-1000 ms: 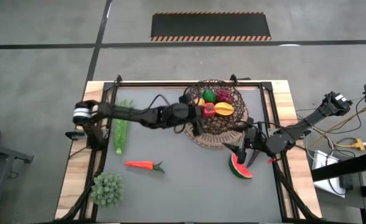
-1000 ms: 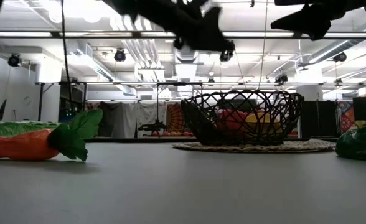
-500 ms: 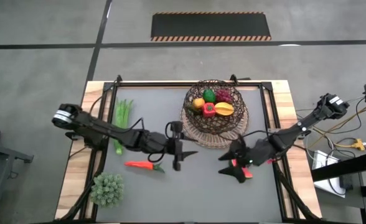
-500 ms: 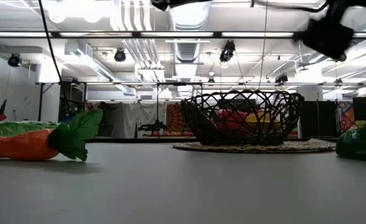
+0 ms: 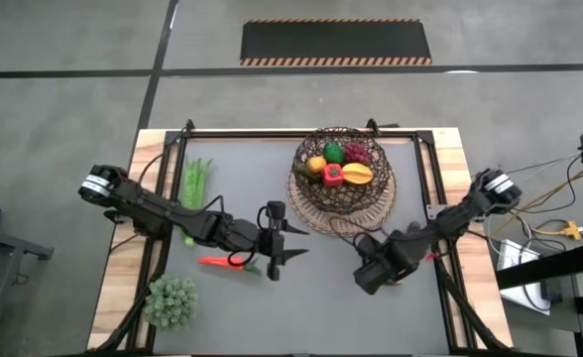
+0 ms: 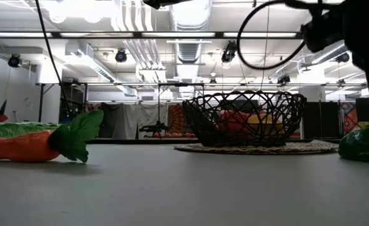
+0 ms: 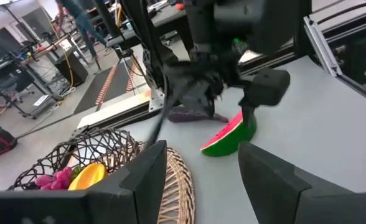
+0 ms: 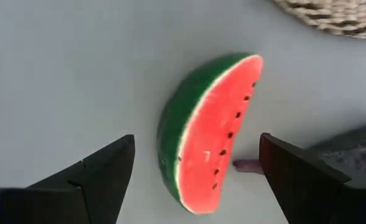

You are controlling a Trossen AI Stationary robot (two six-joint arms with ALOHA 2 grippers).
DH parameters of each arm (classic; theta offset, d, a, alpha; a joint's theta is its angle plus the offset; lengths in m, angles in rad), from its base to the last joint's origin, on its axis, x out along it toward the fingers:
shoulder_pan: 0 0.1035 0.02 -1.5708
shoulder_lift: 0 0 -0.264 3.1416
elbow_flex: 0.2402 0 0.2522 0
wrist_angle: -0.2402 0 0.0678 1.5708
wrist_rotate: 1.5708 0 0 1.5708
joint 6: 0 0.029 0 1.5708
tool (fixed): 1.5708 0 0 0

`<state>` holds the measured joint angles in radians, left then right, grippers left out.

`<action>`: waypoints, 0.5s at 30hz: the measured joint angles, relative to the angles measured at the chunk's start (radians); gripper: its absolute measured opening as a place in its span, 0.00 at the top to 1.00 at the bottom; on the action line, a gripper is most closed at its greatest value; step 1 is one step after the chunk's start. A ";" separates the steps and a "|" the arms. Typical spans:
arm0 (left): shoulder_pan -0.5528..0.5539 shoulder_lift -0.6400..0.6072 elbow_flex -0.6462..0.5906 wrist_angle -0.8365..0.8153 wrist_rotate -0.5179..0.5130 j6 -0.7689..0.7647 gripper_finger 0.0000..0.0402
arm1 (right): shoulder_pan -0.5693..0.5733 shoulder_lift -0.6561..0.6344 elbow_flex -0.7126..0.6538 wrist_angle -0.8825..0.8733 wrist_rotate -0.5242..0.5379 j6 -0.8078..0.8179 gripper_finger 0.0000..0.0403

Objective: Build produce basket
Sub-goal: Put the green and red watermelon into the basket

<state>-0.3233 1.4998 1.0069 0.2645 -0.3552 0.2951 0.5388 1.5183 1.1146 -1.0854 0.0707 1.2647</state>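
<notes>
Right gripper (image 8: 192, 180) over the watermelon slice (image 8: 208, 134) near the desk's (image 5: 272, 188) right edge, just in front of the basket (image 5: 342, 178), jaws spread wide on either side, not touching. Eggplant (image 7: 192, 114) just beside the slice. Left gripper (image 5: 290, 250) at mid-desk, jaws partly open, holding nothing, just past the carrot (image 5: 224, 263). Green beans (image 5: 194, 186) toward the left edge, well apart from the basket. Leafy clump (image 5: 170, 300) at the front left corner. In the basket near the back edge: orange (image 5: 316, 165), lime (image 5: 332, 152), grapes (image 5: 355, 152), red pepper (image 5: 332, 176), mango (image 5: 358, 175).
</notes>
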 joint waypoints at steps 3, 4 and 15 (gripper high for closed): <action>-0.006 0.000 0.000 -0.005 -0.004 0.000 0.55 | 0.000 0.071 0.022 -0.004 -0.023 -0.011 0.19; -0.008 0.000 0.000 -0.006 -0.011 0.000 0.55 | 0.000 0.091 0.027 -0.006 -0.026 -0.023 0.19; -0.041 -0.054 0.000 -0.082 -0.099 0.000 0.55 | 0.000 0.199 0.029 -0.004 -0.023 -0.071 0.31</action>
<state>-0.3640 1.4456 1.0069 0.1826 -0.4537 0.2955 0.5388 1.7171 1.1439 -1.0893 0.0478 1.1934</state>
